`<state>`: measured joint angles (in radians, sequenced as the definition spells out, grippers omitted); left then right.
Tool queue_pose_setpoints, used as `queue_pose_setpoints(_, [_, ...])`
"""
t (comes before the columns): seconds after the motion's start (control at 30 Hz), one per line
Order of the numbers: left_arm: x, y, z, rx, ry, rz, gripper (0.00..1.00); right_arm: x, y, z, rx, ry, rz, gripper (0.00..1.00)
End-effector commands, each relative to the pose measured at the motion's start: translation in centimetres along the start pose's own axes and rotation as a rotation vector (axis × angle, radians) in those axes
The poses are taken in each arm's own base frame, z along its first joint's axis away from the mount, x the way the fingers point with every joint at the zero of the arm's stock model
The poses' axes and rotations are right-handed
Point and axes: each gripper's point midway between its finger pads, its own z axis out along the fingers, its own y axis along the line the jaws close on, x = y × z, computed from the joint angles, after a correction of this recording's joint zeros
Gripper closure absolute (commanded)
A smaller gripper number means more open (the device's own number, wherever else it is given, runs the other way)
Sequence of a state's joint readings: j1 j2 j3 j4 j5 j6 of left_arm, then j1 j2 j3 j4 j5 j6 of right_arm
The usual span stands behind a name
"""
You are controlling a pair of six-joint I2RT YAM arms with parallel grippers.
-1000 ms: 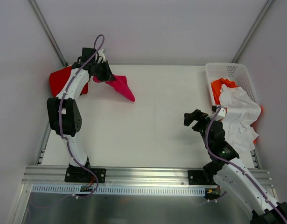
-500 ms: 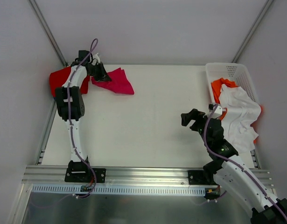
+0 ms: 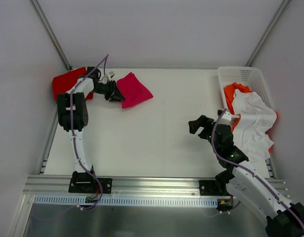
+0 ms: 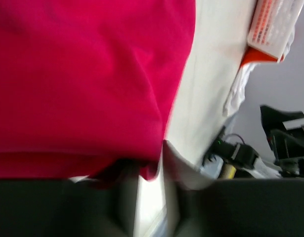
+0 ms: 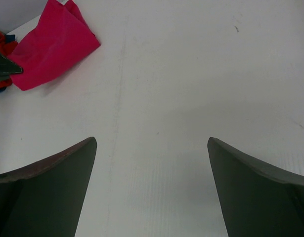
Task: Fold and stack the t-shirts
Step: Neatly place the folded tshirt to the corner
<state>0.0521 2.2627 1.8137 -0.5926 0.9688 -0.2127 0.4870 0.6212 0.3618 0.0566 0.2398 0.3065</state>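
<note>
I read the left gripper (image 3: 117, 95) opening to release the crimson shirt (image 3: 136, 89), which lies on the table (image 3: 161, 148) well apart from the basket (image 3: 239, 72). The right gripper (image 3: 198, 125), jaws released, hovers near the basket. The white shirt (image 3: 253, 118) and orange shirt (image 3: 234, 92) sit in the basket.

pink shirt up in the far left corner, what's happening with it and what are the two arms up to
The left gripper is opening at an edge of the crimson-pink t-shirt, loosely folded at the far left of the table, beside a red t-shirt. The right gripper hangs open over bare table, holding nothing. A white t-shirt and an orange t-shirt sit in the basket at far right.
</note>
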Motion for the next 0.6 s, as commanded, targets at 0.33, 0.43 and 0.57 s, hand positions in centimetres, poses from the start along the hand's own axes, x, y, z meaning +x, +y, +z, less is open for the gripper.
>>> queue_pose_setpoints(0.33, [12.0, -4.9, -4.2, -0.431, -0.073, 0.128, 0.01, -4.1, 8.9, 3.7, -0.236, 0.081, -0.061, 0.00])
queue_pose_setpoints(0.43, [11.2, -5.1, -6.7, -0.525, -0.240, 0.106, 0.01, -3.9, 12.7, 6.7, -0.346, 0.201, -0.058, 0.00])
queue_pose_setpoints(0.57, [11.4, -1.8, -9.0, -0.695, -0.409, 0.025, 0.01, -3.6, 15.1, 11.9, -0.411, 0.321, -0.004, 0.01])
